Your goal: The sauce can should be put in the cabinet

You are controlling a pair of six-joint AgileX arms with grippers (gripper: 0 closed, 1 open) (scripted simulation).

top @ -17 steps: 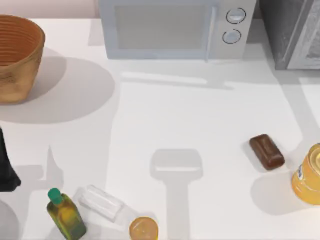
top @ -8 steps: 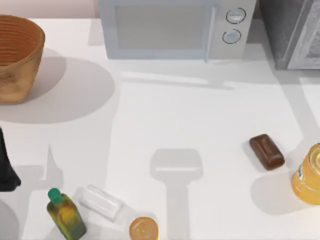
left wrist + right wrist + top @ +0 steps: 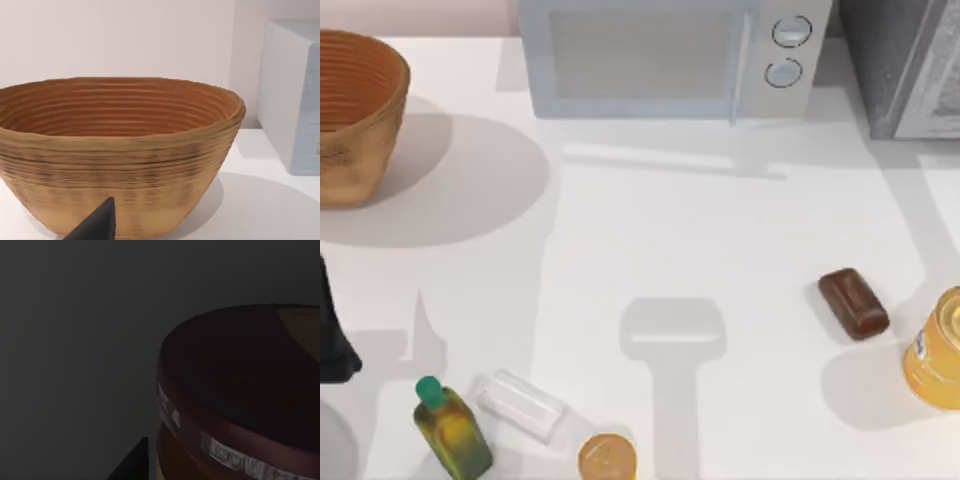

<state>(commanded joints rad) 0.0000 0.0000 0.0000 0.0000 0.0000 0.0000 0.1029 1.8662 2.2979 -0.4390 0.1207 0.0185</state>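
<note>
A white microwave [image 3: 670,58] with two round knobs stands at the far edge of the white bench [image 3: 650,240]. A woven brown basket [image 3: 355,115] sits at the far left, and the left wrist view sees it close up. Along the near edge stand a green-capped bottle of yellow-green liquid [image 3: 452,430], a clear container [image 3: 523,405] lying just beside it, and a small round orange-topped container [image 3: 607,459]. At the right, a brown block [image 3: 854,303] lies near a translucent orange-yellow jar [image 3: 937,350].
</note>
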